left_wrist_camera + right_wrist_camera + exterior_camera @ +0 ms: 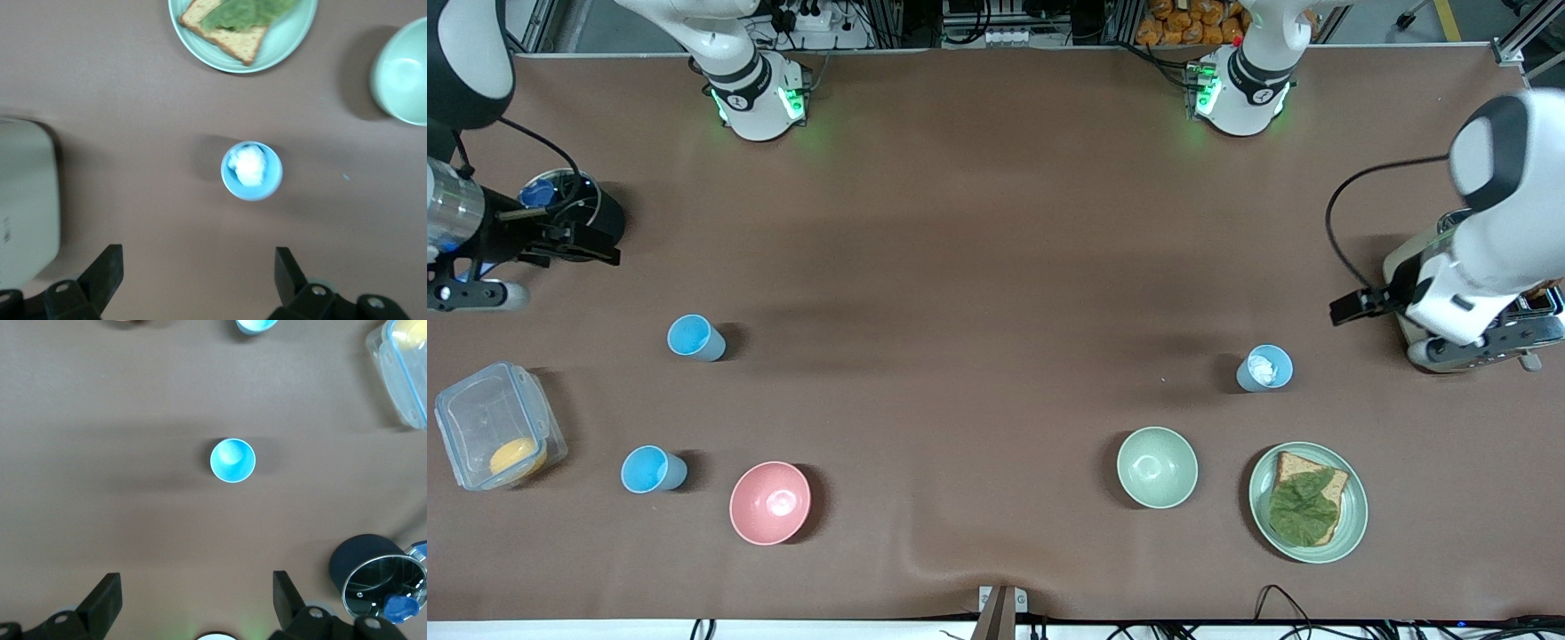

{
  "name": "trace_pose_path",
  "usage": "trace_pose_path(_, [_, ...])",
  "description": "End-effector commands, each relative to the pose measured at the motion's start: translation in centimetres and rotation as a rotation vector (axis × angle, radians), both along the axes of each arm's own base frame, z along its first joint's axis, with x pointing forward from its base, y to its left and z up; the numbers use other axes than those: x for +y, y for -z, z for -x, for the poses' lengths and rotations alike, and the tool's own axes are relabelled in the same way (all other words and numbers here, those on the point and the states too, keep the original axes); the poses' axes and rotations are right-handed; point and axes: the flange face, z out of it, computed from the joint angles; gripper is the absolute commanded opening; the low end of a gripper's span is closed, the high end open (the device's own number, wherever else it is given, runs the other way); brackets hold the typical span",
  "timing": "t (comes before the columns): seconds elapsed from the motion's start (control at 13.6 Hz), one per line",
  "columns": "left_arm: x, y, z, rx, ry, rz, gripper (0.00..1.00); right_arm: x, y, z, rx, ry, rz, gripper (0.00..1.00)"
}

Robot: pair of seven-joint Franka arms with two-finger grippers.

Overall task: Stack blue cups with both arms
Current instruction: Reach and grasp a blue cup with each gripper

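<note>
Three blue cups upright on the brown table; both grippers released and empty.

The first cup [694,337] stands farther from the front camera than the pink bowl [770,502]; the second cup [652,468] stands just beside that bowl, toward the right arm's end. The third cup [1264,368], holding something white, stands well apart toward the left arm's end. All are light blue, round and handleless. The right gripper [197,603] hangs spread above the first cup, the left gripper [199,277] spread above the third. The table [978,267] carries a plain brown cover.
</note>
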Motion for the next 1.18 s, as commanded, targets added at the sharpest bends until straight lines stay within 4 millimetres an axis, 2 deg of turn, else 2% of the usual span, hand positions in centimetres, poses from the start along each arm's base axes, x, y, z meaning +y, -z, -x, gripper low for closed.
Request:
trace_pose_path(0.0, [0.8,4.9,1.9,-0.049,0.015,-0.012,1.0,-1.7,2.0,-1.1,0.05,0.019,-0.01,1.0])
trace_pose_path(0.07, [0.7,6.9,1.7,-0.058,0.018,-0.007,1.0,-1.8,2.7,-0.7,0.092,0.017,-0.002,1.0])
trace_pose_path(0.22, [0.6,11.4,0.9,-0.015,0.017,0.009,1.0,-2.2,6.2,-0.4,0.149,0.018,0.008,1.0])
trace_pose_path(0.37, [0.3,14.2,0.2,-0.011,0.024,0.018,1.0,-3.1,9.2,-0.8,0.125,0.028,0.019,1.0])
trace_pose_path(0.44, [0.0,14.8,-0.3,-0.006,0.026,0.021,1.0,-4.0,11.3,-0.9,0.116,0.04,0.021,1.0])
trace_pose_path(0.52, [0.0,15.4,-0.7,-0.002,0.025,0.024,0.98,-5.5,14.5,-0.9,0.103,0.064,0.02,1.0])
trace_pose_path(0.59, [-0.1,15.5,-1.0,-0.003,0.025,0.026,0.93,-7.2,17.2,-0.7,0.078,0.076,0.013,1.0])
trace_pose_path(0.74, [-0.2,16.2,-1.2,0.004,0.019,0.027,0.85,-7.4,21.7,-0.9,0.042,0.047,0.005,1.0])
trace_pose_path(0.81, [-0.3,16.8,-1.2,0.013,0.014,0.03,0.75,-7.4,23.8,-1.2,0.029,0.045,0.001,1.0])
trace_pose_path(0.89, [-0.5,17.2,-1.2,0.018,0.016,0.031,0.61,-7.6,25.5,-1.6,0.02,0.045,-0.002,1.0])
trace_pose_path(0.96, [-0.9,17.3,-1.3,0.018,0.018,0.032,0.51,-7.7,27.0,-1.9,0.015,0.046,-0.004,1.0])
trace_pose_path(1.11, [-1.2,18.1,-1.3,0.03,0.021,0.034,0.43,-7.7,27.8,-1.9,0.019,0.044,-0.006,1.0])
